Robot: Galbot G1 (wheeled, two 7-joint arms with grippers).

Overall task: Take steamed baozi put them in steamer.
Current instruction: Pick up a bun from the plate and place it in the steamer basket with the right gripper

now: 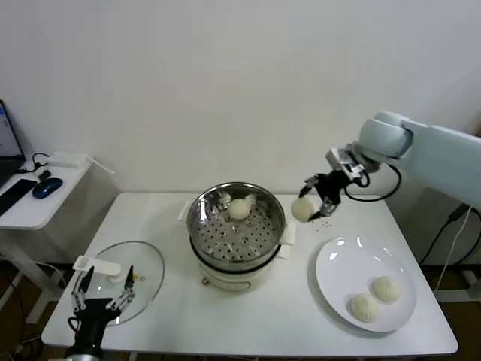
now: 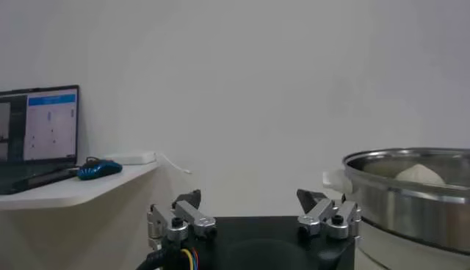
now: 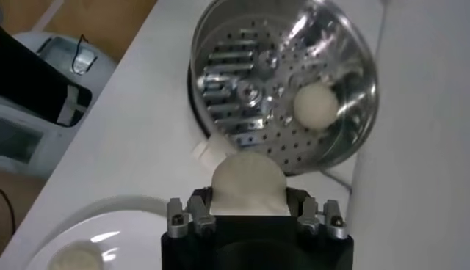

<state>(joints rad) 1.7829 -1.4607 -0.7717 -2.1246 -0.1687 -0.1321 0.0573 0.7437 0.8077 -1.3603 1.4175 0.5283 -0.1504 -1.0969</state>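
Right end effector (image 1: 314, 207) clamped on one baozi (image 1: 302, 209), held in the air just beside steamer (image 1: 279, 218) rim. Second baozi (image 1: 239, 208) lies inside steamer; two more (image 1: 376, 298) rest on plate (image 1: 334, 263). Left end effector (image 1: 103, 289) fingers apart, over glass lid (image 1: 146, 259) on tabletop (image 1: 248, 320).

Cream-white baozi (image 1: 301, 209), shiny perforated steel steamer (image 1: 201, 218), seemingly white plate (image 1: 334, 280).
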